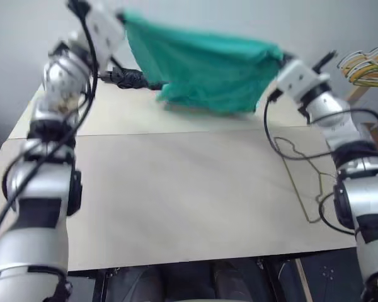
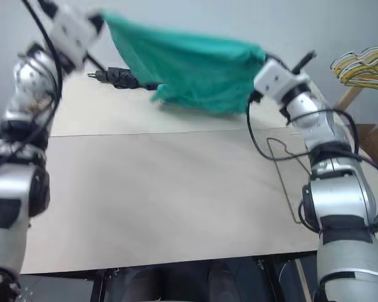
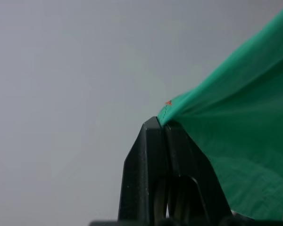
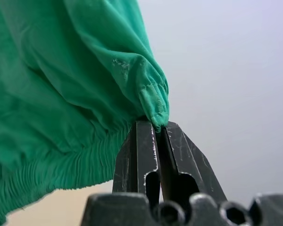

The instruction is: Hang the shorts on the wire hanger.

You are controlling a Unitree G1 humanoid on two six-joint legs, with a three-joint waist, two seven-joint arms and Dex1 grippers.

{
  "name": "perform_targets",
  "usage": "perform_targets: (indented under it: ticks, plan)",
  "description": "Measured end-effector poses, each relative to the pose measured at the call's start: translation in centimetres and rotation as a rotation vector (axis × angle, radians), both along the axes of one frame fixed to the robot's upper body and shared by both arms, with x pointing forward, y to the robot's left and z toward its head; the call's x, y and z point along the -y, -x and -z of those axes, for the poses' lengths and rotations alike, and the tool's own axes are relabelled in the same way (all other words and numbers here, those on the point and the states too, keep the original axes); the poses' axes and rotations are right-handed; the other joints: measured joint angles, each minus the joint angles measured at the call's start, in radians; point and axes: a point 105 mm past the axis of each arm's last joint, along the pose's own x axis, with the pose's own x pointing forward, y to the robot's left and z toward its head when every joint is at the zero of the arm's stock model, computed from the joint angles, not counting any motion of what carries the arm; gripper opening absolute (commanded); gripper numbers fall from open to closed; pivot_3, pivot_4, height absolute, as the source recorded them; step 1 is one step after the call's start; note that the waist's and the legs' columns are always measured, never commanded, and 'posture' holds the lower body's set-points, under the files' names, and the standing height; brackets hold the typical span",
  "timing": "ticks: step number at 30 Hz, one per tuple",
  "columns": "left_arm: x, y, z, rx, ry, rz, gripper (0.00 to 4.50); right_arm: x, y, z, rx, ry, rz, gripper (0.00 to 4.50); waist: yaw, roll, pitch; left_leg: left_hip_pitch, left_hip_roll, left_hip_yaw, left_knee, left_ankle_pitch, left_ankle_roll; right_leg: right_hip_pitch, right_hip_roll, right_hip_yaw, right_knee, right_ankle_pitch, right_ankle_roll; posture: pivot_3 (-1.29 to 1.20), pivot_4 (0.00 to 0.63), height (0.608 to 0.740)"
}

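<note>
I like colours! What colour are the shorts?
Teal-green shorts, clearest in the left eye view.

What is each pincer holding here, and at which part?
Both hold the shorts, stretched between them above the table: left pincer pinches a corner at the plain leg end, right pincer one at the gathered waistband end.

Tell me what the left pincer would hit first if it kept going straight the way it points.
Beyond the left pincer, shut on a corner of the shorts, the line looks free up to the plain grey wall; how far off the wall stands can't be judged.
</note>
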Motion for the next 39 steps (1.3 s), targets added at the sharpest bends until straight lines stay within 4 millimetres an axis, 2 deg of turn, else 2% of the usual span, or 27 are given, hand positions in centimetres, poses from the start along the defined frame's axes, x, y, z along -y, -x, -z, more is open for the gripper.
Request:
perform_targets:
  ticks: [2, 3, 5, 7, 9, 11, 13, 17, 21, 25, 31, 33, 39]
  plan:
    - [-0.8, 2.2, 4.5, -0.180, -0.066, 0.068, 0.00, 0.0, 1.8, 4.1, -0.126, 0.066, -0.101, 0.01, -0.026, 0.000, 0.000, -0.001, 0.001, 0.000, 0.000, 0.000, 0.000, -0.001, 0.001, 0.001, -0.001, 0.000, 0.000, -0.02, 0.101, 0.740]
    - [-1.0, 3.1, 6.1, -0.259, -0.085, 0.092, 0.00, 0.1, 2.5, 6.1, -0.195, 0.089, -0.130, 0.01, -0.034, 0.000, 0.000, -0.001, 0.001, 0.000, 0.001, 0.000, 0.000, 0.000, 0.001, 0.001, -0.001, 0.000, 0.000, -0.02, 0.104, 0.740]
    - [-0.9, 5.0, 7.4, -0.365, -0.149, 0.148, 0.00, -0.6, 3.9, 8.4, -0.277, 0.132, -0.216, 0.01, -0.049, 0.000, 0.000, -0.004, 0.002, -0.001, 0.004, -0.001, 0.002, -0.001, 0.002, 0.001, -0.001, 0.000, 0.000, -0.02, 0.106, 0.740]
    - [-1.1, 8.1, 8.4, -0.490, -0.283, 0.215, 0.00, -1.5, 5.8, 9.8, -0.320, 0.199, -0.318, 0.01, -0.063, 0.001, 0.001, 0.001, 0.003, -0.001, 0.006, -0.006, 0.010, 0.004, 0.003, 0.001, 0.000, 0.000, 0.000, -0.02, 0.107, 0.740]
    - [-1.7, 9.5, 9.1, -0.561, -0.341, 0.240, 0.00, -1.6, 6.5, 10.4, -0.343, 0.233, -0.346, 0.01, -0.062, 0.002, 0.002, 0.013, 0.003, -0.001, 0.006, -0.007, 0.012, 0.015, 0.003, 0.001, -0.004, -0.001, 0.000, -0.02, 0.109, 0.740]
    - [-2.9, 12.4, 11.2, -0.732, -0.484, 0.283, 0.00, -1.7, 8.0, 11.4, -0.367, 0.304, -0.397, 0.01, -0.059, 0.003, 0.004, 0.027, 0.005, 0.000, 0.006, -0.012, 0.018, 0.030, 0.006, 0.002, -0.004, -0.002, -0.002, -0.03, 0.109, 0.740]
    - [-3.5, 13.9, 12.2, -0.829, -0.562, 0.322, 0.00, -1.7, 8.7, 12.3, -0.396, 0.339, -0.422, 0.01, -0.049, 0.003, 0.005, 0.035, 0.007, 0.001, 0.006, -0.012, 0.018, 0.036, 0.007, 0.002, -0.003, -0.005, 0.000, -0.03, 0.110, 0.740]
    - [-4.2, 16.9, 13.7, -0.979, -0.709, 0.394, 0.00, -2.3, 10.1, 13.3, -0.399, 0.439, -0.485, 0.01, -0.031, 0.003, 0.004, 0.037, 0.008, 0.001, 0.007, -0.012, 0.019, 0.037, 0.010, 0.003, -0.002, -0.006, -0.001, -0.04, 0.109, 0.740]
    - [-3.7, 18.9, 14.8, -1.050, -0.752, 0.471, 0.00, -2.5, 10.4, 14.2, -0.398, 0.511, -0.500, 0.01, -0.024, 0.003, 0.004, 0.029, 0.008, 0.002, 0.010, -0.013, 0.021, 0.030, 0.010, 0.004, -0.002, -0.004, -0.005, -0.05, 0.108, 0.740]
    - [-2.7, 20.9, 15.6, -1.100, -0.744, 0.545, 0.00, -2.6, 10.4, 14.5, -0.380, 0.551, -0.498, 0.01, -0.018, 0.003, 0.004, 0.028, 0.008, 0.002, 0.010, -0.014, 0.022, 0.029, 0.010, 0.004, -0.002, -0.004, -0.005, -0.05, 0.108, 0.740]
    - [-2.3, 23.4, 16.5, -1.164, -0.726, 0.591, 0.00, -2.9, 10.7, 14.6, -0.342, 0.575, -0.519, 0.01, -0.017, 0.003, 0.004, 0.033, 0.008, 0.002, 0.010, -0.014, 0.022, 0.033, 0.010, 0.004, -0.002, -0.004, -0.006, -0.05, 0.111, 0.740]
    - [-1.9, 24.3, 17.3, -1.187, -0.713, 0.618, 0.00, -3.1, 10.9, 14.8, -0.337, 0.582, -0.530, 0.01, -0.016, 0.003, 0.004, 0.032, 0.009, 0.002, 0.010, -0.015, 0.023, 0.033, 0.010, 0.004, -0.002, -0.005, -0.006, -0.05, 0.113, 0.740]
    - [-1.7, 25.5, 20.6, -1.198, -0.665, 0.611, 0.00, -3.2, 11.3, 14.8, -0.318, 0.590, -0.555, 0.01, -0.012, 0.003, 0.005, 0.032, 0.008, 0.002, 0.010, -0.015, 0.023, 0.033, 0.010, 0.004, -0.002, -0.005, -0.007, -0.05, 0.111, 0.740]
